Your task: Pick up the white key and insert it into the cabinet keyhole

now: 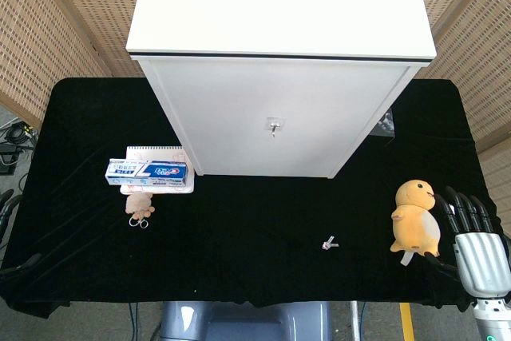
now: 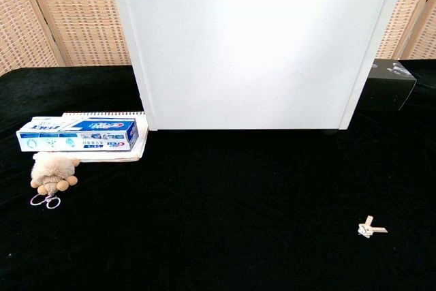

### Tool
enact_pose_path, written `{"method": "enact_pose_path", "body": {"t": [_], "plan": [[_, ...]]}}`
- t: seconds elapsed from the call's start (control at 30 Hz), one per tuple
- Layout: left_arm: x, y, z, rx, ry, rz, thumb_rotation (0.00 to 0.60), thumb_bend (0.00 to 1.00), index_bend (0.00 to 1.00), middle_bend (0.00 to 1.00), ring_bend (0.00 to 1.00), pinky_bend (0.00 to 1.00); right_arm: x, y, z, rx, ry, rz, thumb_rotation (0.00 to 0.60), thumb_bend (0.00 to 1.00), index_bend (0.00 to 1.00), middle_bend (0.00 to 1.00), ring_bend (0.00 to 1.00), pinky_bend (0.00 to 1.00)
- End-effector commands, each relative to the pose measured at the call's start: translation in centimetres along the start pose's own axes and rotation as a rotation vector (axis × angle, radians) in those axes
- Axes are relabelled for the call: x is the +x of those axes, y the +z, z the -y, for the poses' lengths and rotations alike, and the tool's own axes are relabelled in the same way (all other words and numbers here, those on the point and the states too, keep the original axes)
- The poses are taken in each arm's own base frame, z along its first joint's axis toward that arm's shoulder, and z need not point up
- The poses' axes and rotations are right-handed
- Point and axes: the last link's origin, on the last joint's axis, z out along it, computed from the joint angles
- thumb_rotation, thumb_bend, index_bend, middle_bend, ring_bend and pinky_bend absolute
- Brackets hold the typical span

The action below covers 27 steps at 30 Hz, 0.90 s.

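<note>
The small white key (image 1: pixel 329 243) lies flat on the black tablecloth in front of the cabinet, right of centre; the chest view shows the key (image 2: pixel 370 228) at lower right. The white cabinet (image 1: pixel 279 69) stands at the back, and its keyhole (image 1: pixel 274 126) sits in the middle of the front door. My right hand (image 1: pixel 476 239) is at the table's right front corner, fingers spread and holding nothing, well to the right of the key. The left hand is partly in sight at the left edge of the head view.
A yellow duck toy (image 1: pixel 416 215) stands between my right hand and the key. A toothpaste box (image 1: pixel 148 170) lies on a spiral notebook (image 1: pixel 154 152) at left, with a small plush keyring (image 1: pixel 140 206) in front. A dark box (image 2: pixel 388 84) sits right of the cabinet.
</note>
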Motion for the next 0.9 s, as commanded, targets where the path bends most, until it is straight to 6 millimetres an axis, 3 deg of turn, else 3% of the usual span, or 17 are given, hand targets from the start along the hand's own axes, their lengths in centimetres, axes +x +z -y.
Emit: {"method": "enact_pose_path", "body": {"t": [0.03, 0.33, 0.4, 0.43, 0.47, 0.5, 0.57, 0.63, 0.67, 0.73, 0.9], "plan": [[0.0, 0.0, 0.0, 0.001, 0.000, 0.000, 0.600, 0.00, 0.00, 0.00, 0.00, 0.00, 0.0, 0.0, 0.0, 0.000, -0.002, 0.002, 0.600, 0.00, 0.02, 0.00, 0.00, 0.00], [-0.3, 0.0, -0.1, -0.001, 0.010, 0.008, 0.600, 0.00, 0.00, 0.00, 0.00, 0.00, -0.5, 0.2, 0.1, 0.005, -0.012, 0.020, 0.600, 0.00, 0.03, 0.01, 0.00, 0.00], [-0.4, 0.0, -0.2, -0.003, 0.017, 0.012, 0.600, 0.00, 0.00, 0.00, 0.00, 0.00, -0.8, 0.5, 0.5, 0.023, -0.025, 0.031, 0.600, 0.00, 0.05, 0.11, 0.05, 0.00], [-0.5, 0.1, -0.2, -0.001, 0.019, 0.012, 0.600, 0.00, 0.00, 0.00, 0.00, 0.00, -1.0, 0.9, 0.8, 0.041, -0.034, 0.030, 0.600, 0.00, 0.06, 0.24, 0.14, 0.00], [-0.5, 0.1, -0.2, 0.002, 0.019, 0.012, 0.600, 0.00, 0.00, 0.00, 0.00, 0.00, -1.2, 1.2, 1.0, 0.055, -0.043, 0.031, 0.600, 0.00, 0.07, 0.37, 0.26, 0.06], [-0.5, 0.2, -0.1, 0.006, 0.020, 0.011, 0.600, 0.00, 0.00, 0.00, 0.00, 0.00, -1.5, 1.5, 1.2, 0.073, -0.055, 0.038, 0.600, 0.00, 0.08, 0.44, 0.35, 0.14], [-0.5, 0.4, 0.0, 0.013, 0.017, 0.010, 0.600, 0.00, 0.00, 0.00, 0.00, 0.00, -2.3, 2.4, 1.8, 0.127, -0.078, 0.066, 0.600, 0.00, 0.09, 0.60, 0.53, 0.56], [-0.5, 0.6, 0.1, 0.022, 0.016, 0.009, 0.600, 0.00, 0.00, 0.00, 0.00, 0.00, -3.3, 3.5, 2.8, 0.199, -0.082, 0.114, 0.600, 0.00, 0.11, 0.69, 0.64, 0.85], [-0.5, 0.6, 0.1, 0.026, 0.017, 0.009, 0.600, 0.00, 0.00, 0.00, 0.00, 0.00, -3.9, 4.0, 3.2, 0.228, -0.076, 0.147, 0.600, 0.00, 0.13, 0.73, 0.70, 0.94], [-0.6, 0.8, 0.2, 0.032, 0.020, 0.013, 0.600, 0.00, 0.00, 0.00, 0.00, 0.00, -4.9, 5.1, 4.3, 0.286, -0.058, 0.218, 0.600, 0.00, 0.15, 0.79, 0.77, 0.99], [-1.0, 1.4, 0.5, 0.057, 0.021, 0.027, 0.600, 0.00, 0.00, 0.00, 0.00, 0.00, -7.3, 7.1, 7.0, 0.378, -0.003, 0.347, 0.600, 0.06, 0.27, 0.86, 0.83, 1.00]]}}
